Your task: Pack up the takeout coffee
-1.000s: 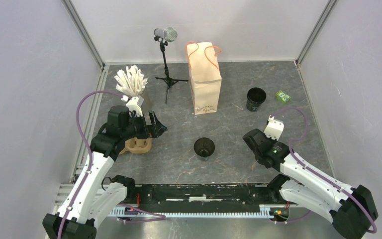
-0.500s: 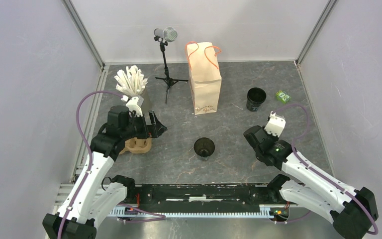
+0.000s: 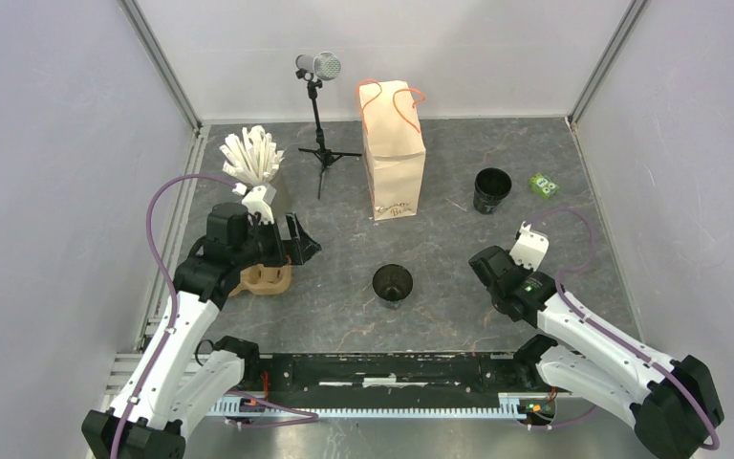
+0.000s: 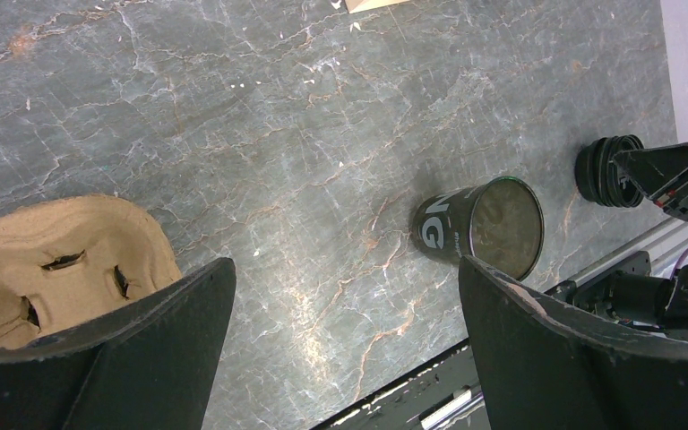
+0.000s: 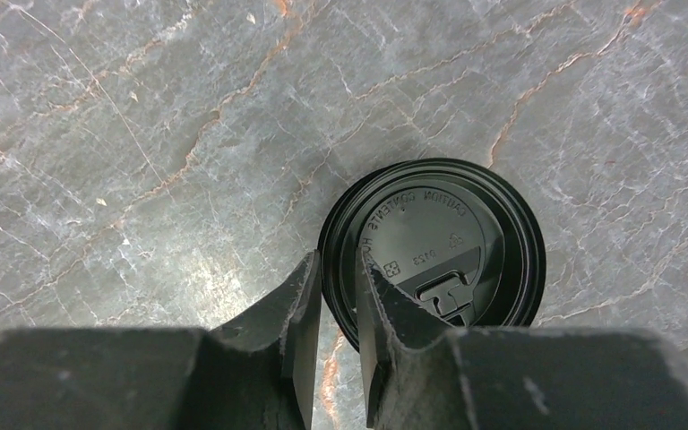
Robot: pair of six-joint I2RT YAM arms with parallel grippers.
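Straddling the rim of the black lid (image 5: 448, 233), the right tool (image 5: 339, 269) stands narrowly parted, seemingly to pinch it; the left tool (image 4: 345, 269) hangs wide.

Grey marbled stone-look worktop (image 3: 459, 296), pale plain walls (image 3: 48, 143) on three sides. Tall brown paper bag with orange cord handles (image 3: 394, 153) stands upright at back centre, with dark script printed low on its front. Silver-headed microphone on a thin black tripod stand (image 3: 318, 105) stands just left of the bag, not touching it. A bunch of white sticks (image 3: 250, 155) fans out at back left; the holder under it barely shows. Small green packet (image 3: 543, 185) lies at back right, near the wall. Tan moulded-pulp cup carrier (image 3: 268, 280) sits flat on the left side, partly hidden from above; the left wrist view shows slit cuts in one well. Small pale specks are scattered over the stone.
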